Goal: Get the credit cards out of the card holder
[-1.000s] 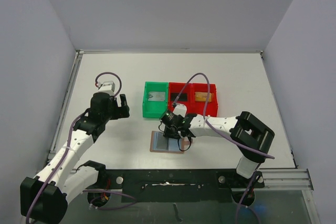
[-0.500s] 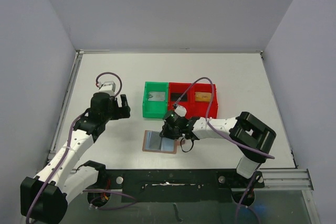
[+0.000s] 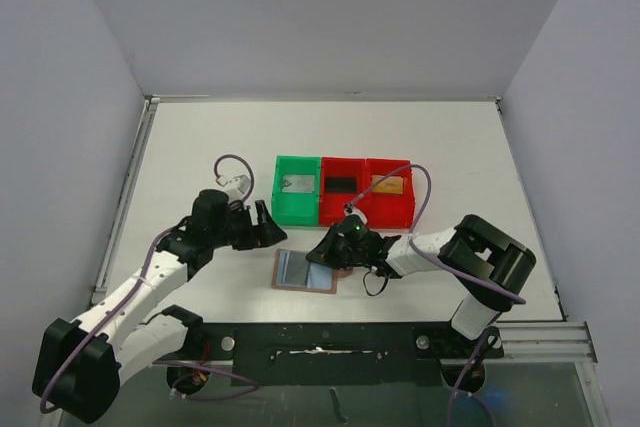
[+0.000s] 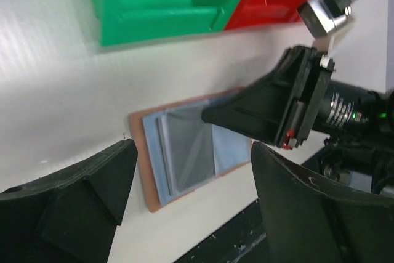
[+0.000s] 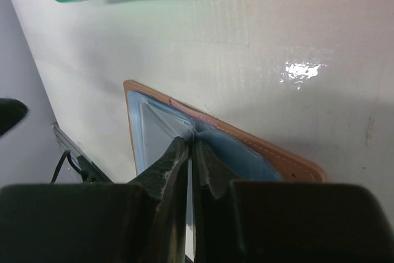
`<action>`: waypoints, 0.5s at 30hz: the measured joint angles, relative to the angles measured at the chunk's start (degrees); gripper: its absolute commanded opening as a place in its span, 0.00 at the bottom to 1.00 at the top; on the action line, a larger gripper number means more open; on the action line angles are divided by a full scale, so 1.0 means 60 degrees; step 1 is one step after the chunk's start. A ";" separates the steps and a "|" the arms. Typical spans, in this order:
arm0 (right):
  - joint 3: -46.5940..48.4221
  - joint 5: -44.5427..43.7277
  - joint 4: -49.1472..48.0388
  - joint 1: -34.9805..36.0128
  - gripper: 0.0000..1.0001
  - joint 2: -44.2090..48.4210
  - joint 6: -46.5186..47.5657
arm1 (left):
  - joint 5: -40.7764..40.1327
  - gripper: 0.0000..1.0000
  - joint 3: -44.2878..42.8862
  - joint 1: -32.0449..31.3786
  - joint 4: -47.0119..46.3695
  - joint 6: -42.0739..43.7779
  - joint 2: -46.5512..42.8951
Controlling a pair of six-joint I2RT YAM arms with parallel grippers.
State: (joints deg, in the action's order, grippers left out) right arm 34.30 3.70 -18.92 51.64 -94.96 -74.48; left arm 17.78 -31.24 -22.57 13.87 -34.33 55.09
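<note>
White table (image 3: 450, 147) with open card holder (image 3: 295, 273), green bin (image 3: 295, 212) and two red bins (image 3: 385, 211)

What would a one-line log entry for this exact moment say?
left tool: open, near card holder | right tool: shut, tips on holder's clear pocket | credit cards: one in each of three bins

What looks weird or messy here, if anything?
The card holder lies flat but slightly crooked, and its grey inner sheet pokes up like a tent where the right gripper pinches it. Nothing looks broken or spilled.
</note>
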 measured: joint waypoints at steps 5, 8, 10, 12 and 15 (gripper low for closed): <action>-0.0492 0.0248 -0.0867 -0.0106 0.00 -0.0004 -0.0211 | 0.0364 0.65 0.0448 -0.1078 -0.0342 -0.0685 0.0579; -0.0718 0.0313 -0.1282 -0.0120 0.00 0.0000 -0.0262 | 0.0401 0.63 0.0794 -0.1435 -0.0557 -0.1053 0.0743; -0.0765 0.0324 -0.1366 -0.0120 0.00 0.0011 -0.0244 | 0.0386 0.62 0.0943 -0.1577 -0.0667 -0.1297 0.0780; -0.0765 0.0321 -0.1319 -0.0120 0.00 0.0058 -0.0182 | 0.0342 0.62 0.0991 -0.1647 -0.0714 -0.1475 0.0798; -0.0787 0.0321 -0.1024 -0.0120 0.00 0.0288 -0.0044 | 0.0248 0.61 0.0991 -0.1672 -0.0831 -0.1625 0.0827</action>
State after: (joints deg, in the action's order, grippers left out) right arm 29.58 5.63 -25.06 50.92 -93.23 -74.74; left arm 19.27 -25.30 -32.60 8.88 -44.07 60.05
